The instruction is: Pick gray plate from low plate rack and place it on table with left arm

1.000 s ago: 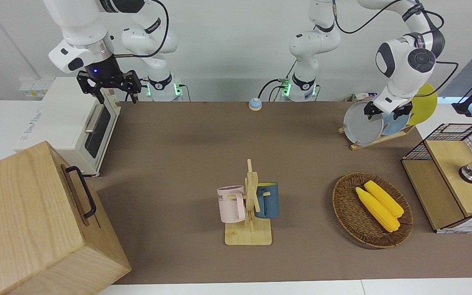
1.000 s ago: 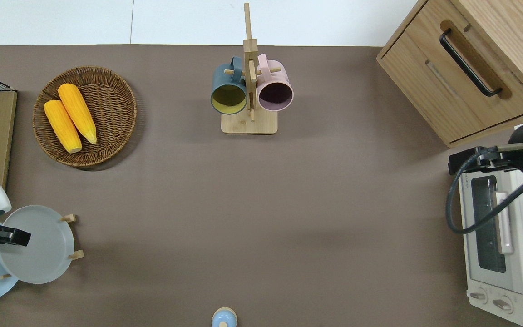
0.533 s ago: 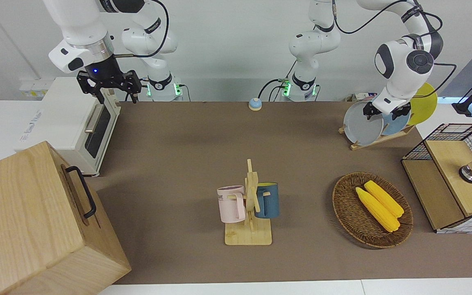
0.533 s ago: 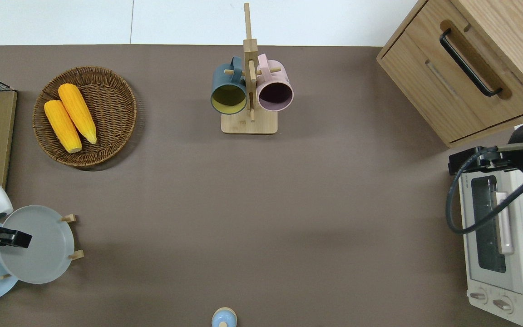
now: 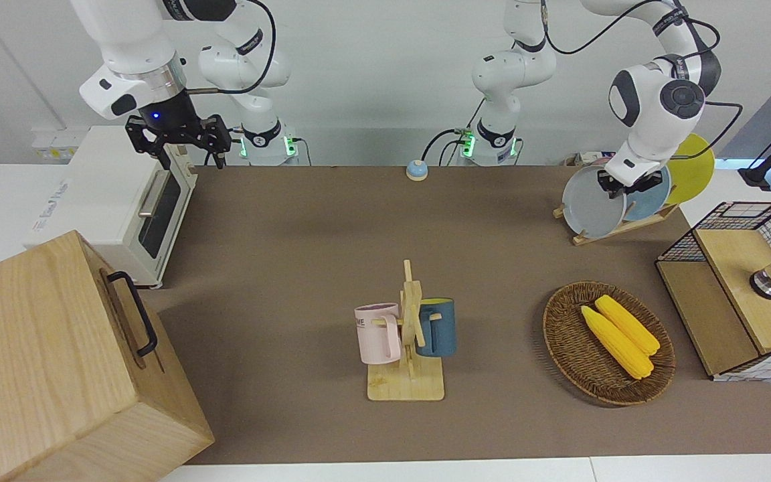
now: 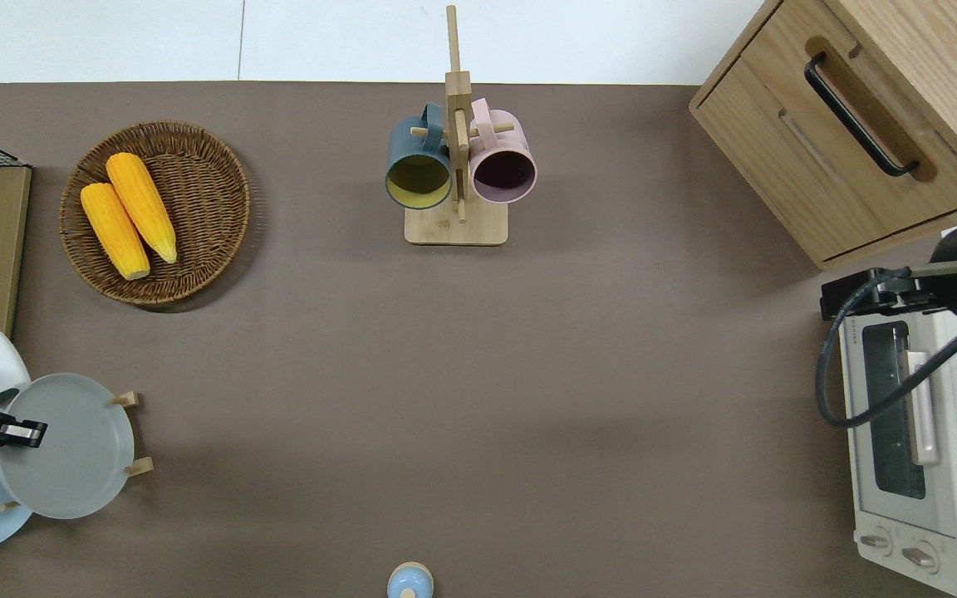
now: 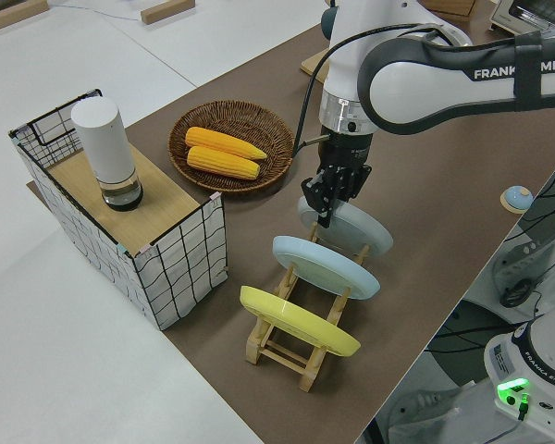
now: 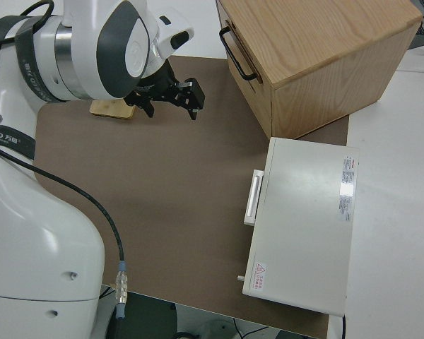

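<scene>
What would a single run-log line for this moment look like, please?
left gripper: at top rim of gray plate | plate: in low plate rack | table: placement pending | right arm: parked

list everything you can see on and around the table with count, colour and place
gray plate: 1, pale gray, in the low plate rack slot farthest from the robots
light blue plate: 1, middle rack slot
yellow plate: 1, rack slot nearest the robots
low plate rack: 1, light wood, left arm's end of the table
wicker basket: 1, brown, farther from the robots than the rack
corn cobs: 2, yellow, in the basket
mug stand: 1, wood, mid-table
mugs: 2, pink and dark blue, on the stand
bell: 1, blue, near the robot bases
toaster oven: 1, white, right arm's end
wooden cabinet: 1
wire crate: 1, holding a white cylinder
left claw: at the gray plate's top rim
right arm: parked
</scene>
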Robot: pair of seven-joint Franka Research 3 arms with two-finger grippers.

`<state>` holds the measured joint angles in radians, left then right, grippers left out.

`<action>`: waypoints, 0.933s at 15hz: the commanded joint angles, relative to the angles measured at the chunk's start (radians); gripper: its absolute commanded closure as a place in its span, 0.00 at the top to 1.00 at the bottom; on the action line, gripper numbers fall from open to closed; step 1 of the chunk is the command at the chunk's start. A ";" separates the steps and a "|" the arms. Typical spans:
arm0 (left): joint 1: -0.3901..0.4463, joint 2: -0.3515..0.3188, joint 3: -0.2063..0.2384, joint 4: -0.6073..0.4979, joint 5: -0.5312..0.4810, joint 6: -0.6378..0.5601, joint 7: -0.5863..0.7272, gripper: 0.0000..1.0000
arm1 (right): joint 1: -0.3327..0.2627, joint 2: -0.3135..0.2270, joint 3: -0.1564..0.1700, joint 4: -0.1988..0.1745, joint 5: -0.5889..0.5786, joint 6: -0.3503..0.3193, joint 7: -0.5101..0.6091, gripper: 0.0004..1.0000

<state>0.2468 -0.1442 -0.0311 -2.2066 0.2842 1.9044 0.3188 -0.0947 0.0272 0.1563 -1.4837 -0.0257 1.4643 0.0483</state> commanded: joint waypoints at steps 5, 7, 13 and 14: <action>-0.001 -0.035 0.014 -0.027 0.023 -0.008 0.008 0.00 | 0.007 0.000 -0.006 0.006 0.003 -0.001 0.004 0.98; -0.006 -0.044 0.013 -0.015 0.021 -0.034 0.003 0.00 | 0.007 0.000 -0.006 0.006 0.003 -0.002 0.004 0.98; -0.009 -0.063 -0.006 0.044 0.003 -0.137 -0.015 0.00 | 0.007 0.002 -0.006 0.006 0.003 -0.001 0.004 0.98; -0.011 -0.063 -0.010 0.056 -0.011 -0.151 -0.017 0.00 | 0.007 0.000 -0.006 0.006 0.003 -0.002 0.004 0.98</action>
<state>0.2391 -0.1942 -0.0378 -2.1885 0.2731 1.8176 0.3041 -0.0947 0.0272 0.1563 -1.4837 -0.0257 1.4643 0.0483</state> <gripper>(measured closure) 0.837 0.013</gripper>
